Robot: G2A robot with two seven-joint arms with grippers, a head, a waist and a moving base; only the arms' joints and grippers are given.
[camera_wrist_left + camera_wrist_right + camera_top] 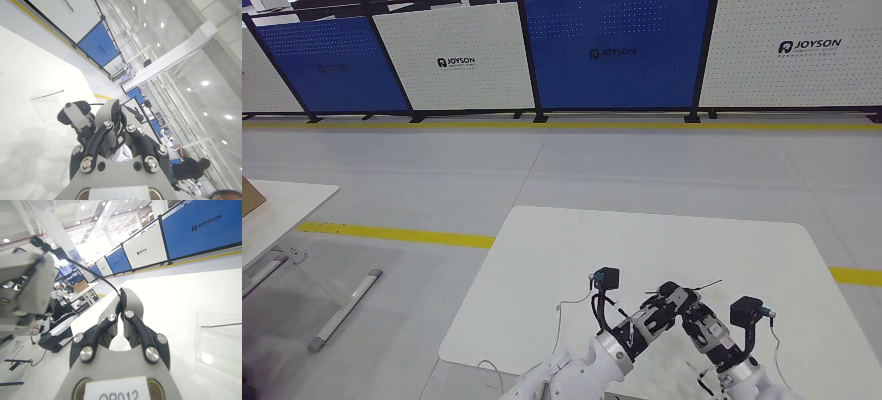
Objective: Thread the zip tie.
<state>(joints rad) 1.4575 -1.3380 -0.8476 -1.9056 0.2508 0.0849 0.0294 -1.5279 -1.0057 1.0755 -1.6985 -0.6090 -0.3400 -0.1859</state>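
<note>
A black zip tie (88, 270) arcs between my two grippers above the white table (642, 240). The right gripper (121, 294) is shut on its tail end. Its head (36, 240) sticks out just past the left gripper (40, 258), whose fingers are shut on the strap close to the head. In the left wrist view the left gripper (119, 108) is closed, the thin strap (96, 104) runs into it, and the right gripper (75, 115) sits close beside it. In the top view both grippers meet over about the middle of the table, left (670, 294) and right (689, 316).
A second black zip tie (221, 324) lies flat on a clear plastic sheet (217, 345) on the table just beyond the grippers; it is the spare tie (47, 94) in the left wrist view. Blue and white partition panels (612, 50) stand far behind.
</note>
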